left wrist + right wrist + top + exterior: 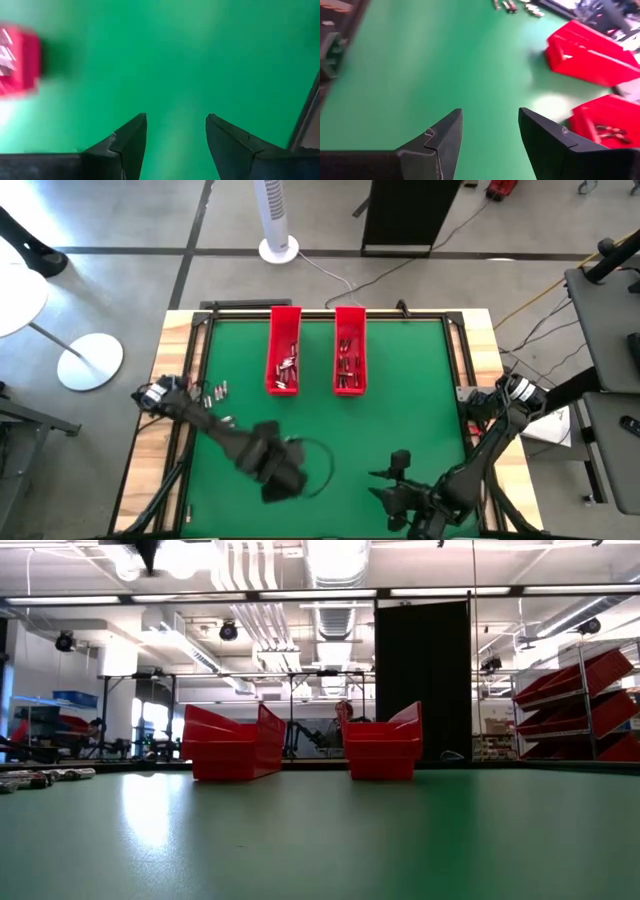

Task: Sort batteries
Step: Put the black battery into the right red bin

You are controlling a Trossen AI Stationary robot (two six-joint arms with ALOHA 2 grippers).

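Two long red trays (285,350) (349,350) stand side by side at the far middle of the green mat, each with several batteries (287,368) lying inside. More loose batteries (213,392) lie on the mat near the left edge, and they also show in the low view as batteries (45,778). My left gripper (176,117) hovers open over bare mat at the near left of centre (285,478). My right gripper (490,111) hovers open over bare mat near the front edge (386,485), facing left across the mat. Nothing sits between either pair of fingers.
A black frame (455,360) borders the mat, with wooden table edges (480,340) outside it. A dark cable loop (325,465) hangs beside the left wrist. The wide green stretch between the trays and the grippers (330,430) is bare.
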